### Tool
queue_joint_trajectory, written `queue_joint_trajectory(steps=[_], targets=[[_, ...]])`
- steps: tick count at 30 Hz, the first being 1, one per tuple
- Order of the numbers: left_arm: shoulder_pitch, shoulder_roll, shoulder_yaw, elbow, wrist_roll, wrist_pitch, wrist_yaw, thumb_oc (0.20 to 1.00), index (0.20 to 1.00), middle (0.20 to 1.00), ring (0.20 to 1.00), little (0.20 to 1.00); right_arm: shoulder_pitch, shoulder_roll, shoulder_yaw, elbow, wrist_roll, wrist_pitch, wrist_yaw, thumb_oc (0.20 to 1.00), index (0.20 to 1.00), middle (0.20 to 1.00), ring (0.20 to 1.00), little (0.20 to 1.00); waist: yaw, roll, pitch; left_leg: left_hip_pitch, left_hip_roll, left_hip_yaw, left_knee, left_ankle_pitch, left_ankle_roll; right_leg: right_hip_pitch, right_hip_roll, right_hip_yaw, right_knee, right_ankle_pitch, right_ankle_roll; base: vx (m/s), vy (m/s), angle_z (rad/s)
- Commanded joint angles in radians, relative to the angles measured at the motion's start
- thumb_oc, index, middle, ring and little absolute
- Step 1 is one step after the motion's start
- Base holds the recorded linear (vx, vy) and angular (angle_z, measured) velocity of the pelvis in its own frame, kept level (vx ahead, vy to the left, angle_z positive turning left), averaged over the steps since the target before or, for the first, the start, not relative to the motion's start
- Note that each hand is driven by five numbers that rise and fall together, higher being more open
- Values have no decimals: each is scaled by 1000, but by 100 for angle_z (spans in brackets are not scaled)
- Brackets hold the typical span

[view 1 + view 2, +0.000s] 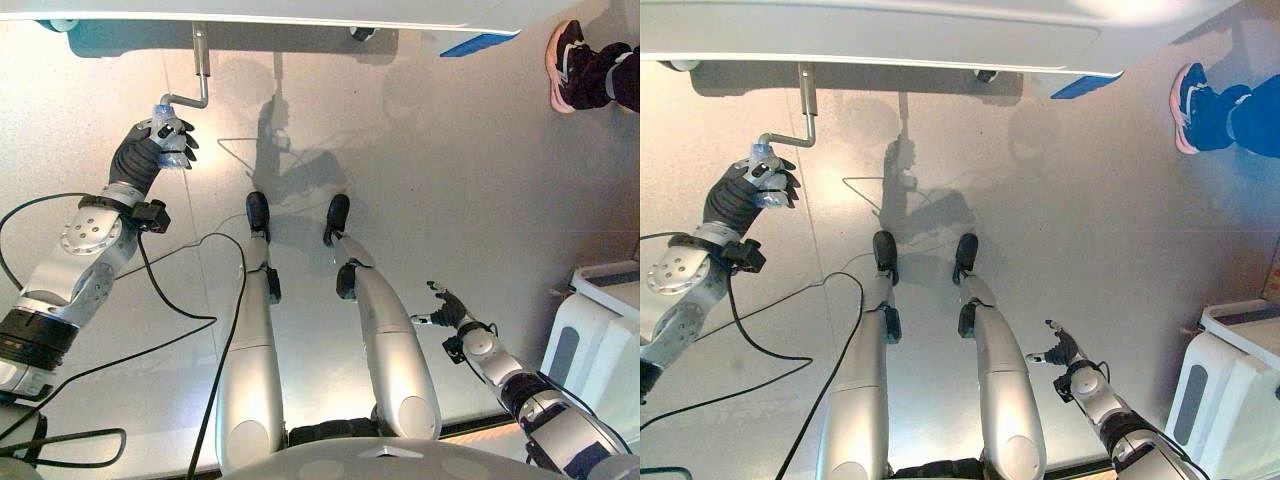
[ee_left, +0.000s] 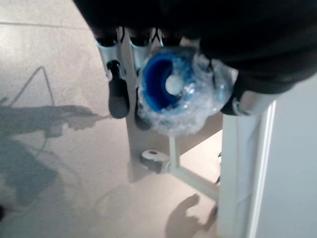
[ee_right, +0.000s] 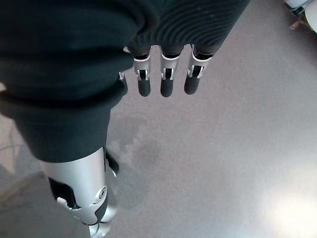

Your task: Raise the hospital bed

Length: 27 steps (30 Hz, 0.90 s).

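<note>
The hospital bed's pale frame (image 1: 300,12) runs along the far edge of the eye views. A metal crank (image 1: 199,75) hangs down from it and bends toward my left. Its blue grip wrapped in clear plastic (image 2: 181,91) sits inside my left hand (image 1: 155,148), whose fingers (image 2: 118,96) curl round it. My right hand (image 1: 447,309) hangs low at my right side, away from the bed, with fingers (image 3: 167,82) relaxed and nothing in them.
A person's pink shoe (image 1: 562,65) and dark trouser leg stand at the far right near the bed. A white cabinet or machine (image 1: 600,330) stands at the right edge. A bed caster (image 2: 152,159) rests on the grey floor under the frame.
</note>
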Motion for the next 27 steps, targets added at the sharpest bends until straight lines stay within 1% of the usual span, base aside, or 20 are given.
queue_joint_trajectory(steps=[1,3,4,5,6,7,8,9,10,11,13,14,15,16,17,21,22,24,26,27], targets=[[94,80,125,-69,90,-122,42,200,200,200,200,200,75,-29,-5,14,3,-5,1,1000,1000,1000,1000,1000,69,12,-18,-37,-74,35,-14,-10,25,-13,-50,12,-43,87,145,21,58,13],[-27,31,98,140,190,-86,85,200,200,200,200,200,51,-16,17,2,11,-8,1,1000,1000,1000,1000,1000,59,-27,-18,-81,-68,29,27,-30,25,-31,-49,10,-37,80,144,44,96,10],[-59,23,89,191,204,-82,90,200,200,200,200,200,45,-15,22,-5,13,-9,0,1000,1000,1000,1000,1000,55,-41,-18,-92,-65,29,39,-37,26,-35,-48,7,-38,79,144,27,47,-4],[-62,23,86,193,203,-83,90,200,200,200,200,200,45,-15,21,-5,13,-9,0,1000,1000,1000,1000,1000,57,-40,-18,-93,-65,29,40,-38,26,-35,-48,8,-37,79,143,27,53,-5],[-145,-15,63,311,223,-62,108,200,200,200,200,200,30,-9,38,-11,17,-11,-3,1000,1000,1000,1000,1000,45,-61,-18,-110,-63,28,54,-46,25,-44,-46,10,-41,79,143,22,36,4],[-150,-15,59,314,222,-63,108,200,200,200,200,200,30,-9,36,-10,17,-11,-3,1000,1000,1000,1000,1000,47,-60,-18,-111,-63,28,55,-46,25,-45,-45,10,-41,79,143,44,61,8],[-241,-42,20,456,248,-34,118,200,200,200,200,200,15,-9,57,-17,22,-11,-7,1000,1000,1000,1000,1000,31,-79,-18,-122,-60,25,62,-53,27,-56,-42,15,-43,79,141,32,37,4],[-297,-55,-8,532,260,-24,121,200,200,200,200,200,7,-8,68,-18,26,-11,-9,1000,1000,1000,1000,1000,23,-89,-18,-125,-58,27,64,-56,27,-60,-40,17,-47,80,140,33,37,0],[-303,-56,-13,537,259,-25,120,200,200,200,200,200,7,-7,66,-18,26,-11,-9,1000,1000,1000,1000,1000,25,-89,-18,-126,-58,27,64,-56,27,-62,-40,17,-46,80,140,0,0,0],[-368,-70,-43,637,277,-6,119,200,200,200,200,200,-4,-4,80,-16,33,-12,-11,1000,1000,1000,1000,1000,16,-100,-18,-133,-55,29,72,-61,28,-67,-38,21,-48,81,138,0,0,0],[-462,-93,-95,782,314,22,111,200,200,200,200,200,-21,2,102,-12,43,-13,-17,1000,1000,1000,1000,1000,1,-117,-18,-146,-50,34,88,-69,31,-78,-35,29,-49,84,137,10,43,-1],[-498,-107,-116,843,344,42,108,200,200,200,200,200,-28,2,116,-15,51,-15,-23,1000,1000,1000,1000,1000,-8,-121,-18,-156,-49,34,95,-70,31,-89,-33,35,-48,86,135,10,40,-7],[-534,-115,-134,883,363,49,109,200,200,200,200,200,-34,3,124,-16,55,-16,-25,1000,1000,1000,1000,1000,-15,-125,-18,-162,-47,36,102,-73,31,-99,-31,39,-45,86,134,4,38,-11],[-588,-142,-151,956,383,67,111,200,200,200,200,200,-42,4,141,-20,66,-18,-28,1000,1000,1000,1000,1000,-27,-133,-18,-173,-45,41,115,-82,35,-116,-27,48,-40,84,130,-1,24,-12],[-590,-142,-153,958,383,67,111,200,200,200,200,200,-43,4,141,-19,66,-18,-28,1000,1000,1000,1000,1000,-27,-134,-18,-174,-44,41,115,-82,36,-116,-27,49,-40,84,130,-3,12,-16],[-661,-197,-192,1042,447,96,114,200,200,200,200,200,-62,8,174,-30,84,-18,-38,1000,1000,1000,1000,1000,-49,-134,-18,-204,-44,54,134,-85,40,-159,-21,67,-27,85,123,-21,-6,-15],[-680,-223,-214,1057,497,113,112,200,200,200,200,200,-64,9,187,-42,88,-18,-41,1000,1000,1000,1000,1000,-63,-136,-18,-213,-42,58,139,-84,42,-175,-17,74,-24,87,120,-27,-46,-14],[-685,-237,-221,1056,508,116,115,200,200,200,200,200,-65,8,191,-46,89,-19,-43,1000,1000,1000,1000,1000,-67,-136,-18,-219,-40,62,145,-85,43,-185,-15,78,-18,87,120,-16,-39,-13],[-698,-276,-243,1050,531,121,118,200,200,200,200,200,-68,13,200,-38,90,-14,-45,1000,1000,1000,1000,1000,-76,-136,-18,-225,-38,68,154,-84,45,-199,-12,84,-11,89,116,-22,-72,-6],[-695,-319,-274,1036,578,126,116,200,200,200,200,200,-77,20,210,-32,88,-11,-49,1000,1000,1000,1000,1000,-86,-136,-18,-226,-34,74,160,-83,48,-206,-5,94,-6,93,114,-35,-97,-4]])
